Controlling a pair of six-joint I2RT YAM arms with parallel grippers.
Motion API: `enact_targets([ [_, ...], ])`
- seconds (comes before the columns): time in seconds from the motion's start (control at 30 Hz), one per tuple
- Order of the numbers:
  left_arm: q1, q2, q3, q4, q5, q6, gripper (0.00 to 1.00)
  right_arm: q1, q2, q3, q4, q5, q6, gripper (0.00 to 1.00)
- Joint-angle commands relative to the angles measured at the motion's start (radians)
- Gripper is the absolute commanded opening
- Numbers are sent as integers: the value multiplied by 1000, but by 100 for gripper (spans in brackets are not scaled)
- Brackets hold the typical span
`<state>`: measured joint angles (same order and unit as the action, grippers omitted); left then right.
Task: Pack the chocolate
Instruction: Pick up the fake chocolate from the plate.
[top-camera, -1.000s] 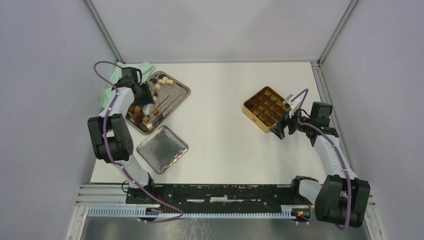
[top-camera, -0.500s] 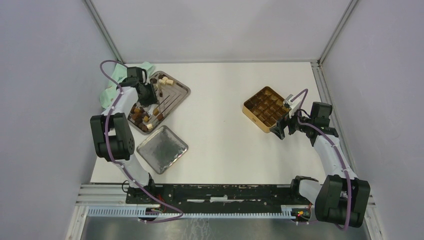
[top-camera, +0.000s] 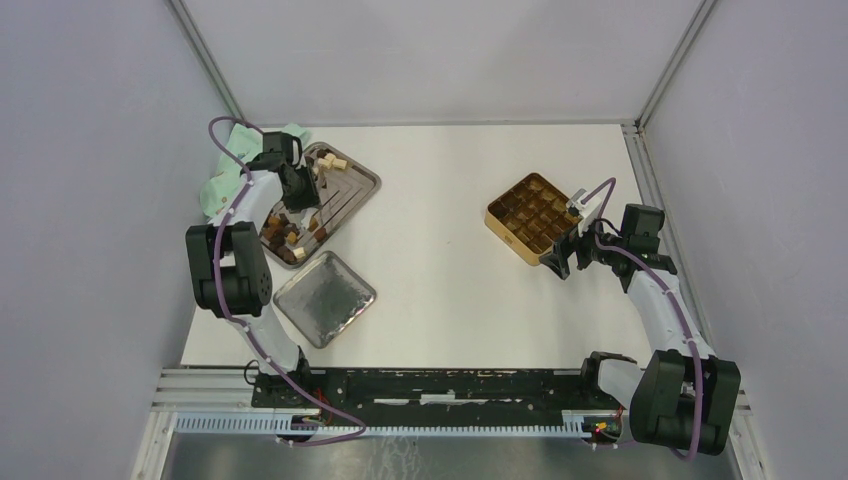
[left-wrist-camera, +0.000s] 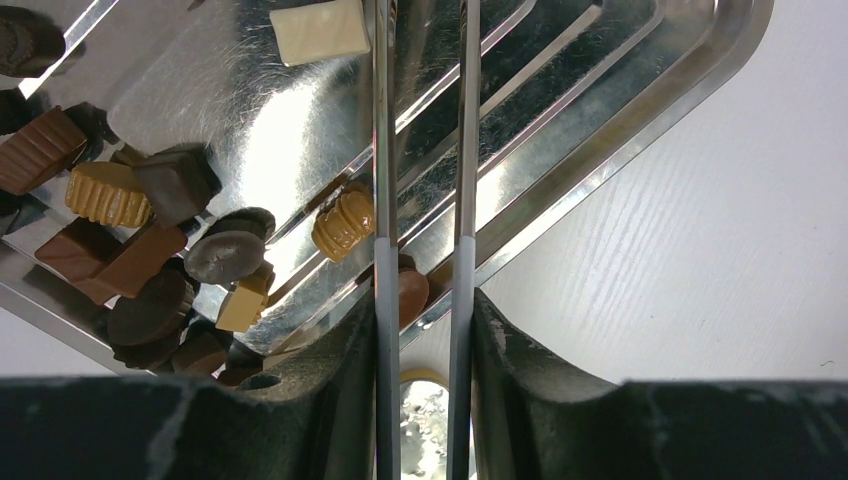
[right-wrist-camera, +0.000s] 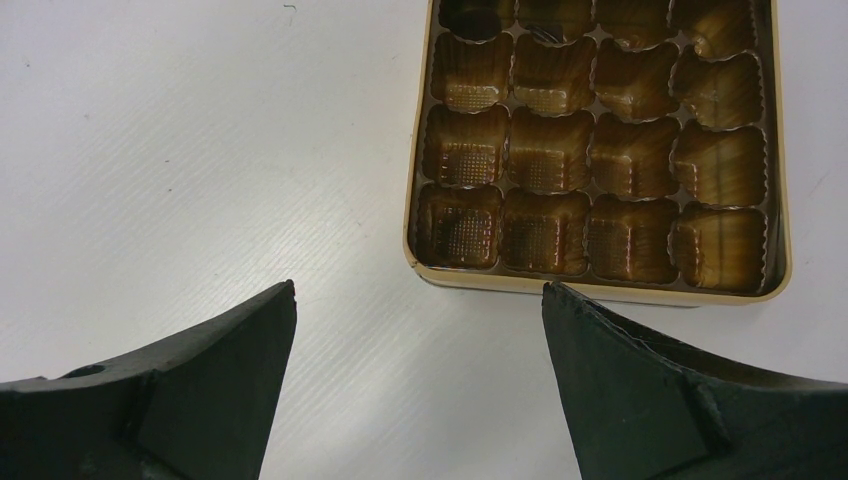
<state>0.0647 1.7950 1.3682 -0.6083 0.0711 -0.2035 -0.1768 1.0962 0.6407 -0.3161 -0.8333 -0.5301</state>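
Top external view: my left gripper (top-camera: 298, 190) hangs over the ribbed metal tray (top-camera: 355, 185) at ten o'clock on the desk (top-camera: 440, 160); the chocolate (top-camera: 285, 235) lies heaped at that tray's six o'clock end; a mint-green bag (top-camera: 225, 175) sits just beside the tray at nine o'clock, a second tray (top-camera: 324, 297) at six. Left wrist view: my long thin fingers (left-wrist-camera: 383, 150) run parallel with a gap between them, partly apart and clamping nothing; a ridged caramel piece (left-wrist-camera: 343, 222) sits against the left one at nine o'clock; a cream-white piece (left-wrist-camera: 320, 28) lies at eleven. Right wrist view: my right gripper (right-wrist-camera: 418, 288) stands spread wide above the desk, holding nothing; the gold tin (right-wrist-camera: 600, 293) with its moulded cups lies at one o'clock, its near rim between my fingertips.
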Motion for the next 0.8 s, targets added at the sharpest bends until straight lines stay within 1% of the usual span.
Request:
enact_targets([
  [0.0, -5, 3, 45, 10, -19, 39, 21, 5, -2, 7, 4, -9, -19, 98],
  [0.13, -6, -5, 46, 13, -19, 41, 8, 5, -2, 7, 3, -7, -21, 98],
  [0.2, -6, -16, 44, 17, -21, 40, 4, 6, -2, 7, 2, -7, -20, 98],
  [0.47, -6, -83, 0, 29, -7, 34, 2, 6, -5, 8, 0, -7, -20, 98],
  [0.77, -4, -205, -109, 47, 69, 12, 2, 7, -5, 11, -2, -19, -18, 98],
])
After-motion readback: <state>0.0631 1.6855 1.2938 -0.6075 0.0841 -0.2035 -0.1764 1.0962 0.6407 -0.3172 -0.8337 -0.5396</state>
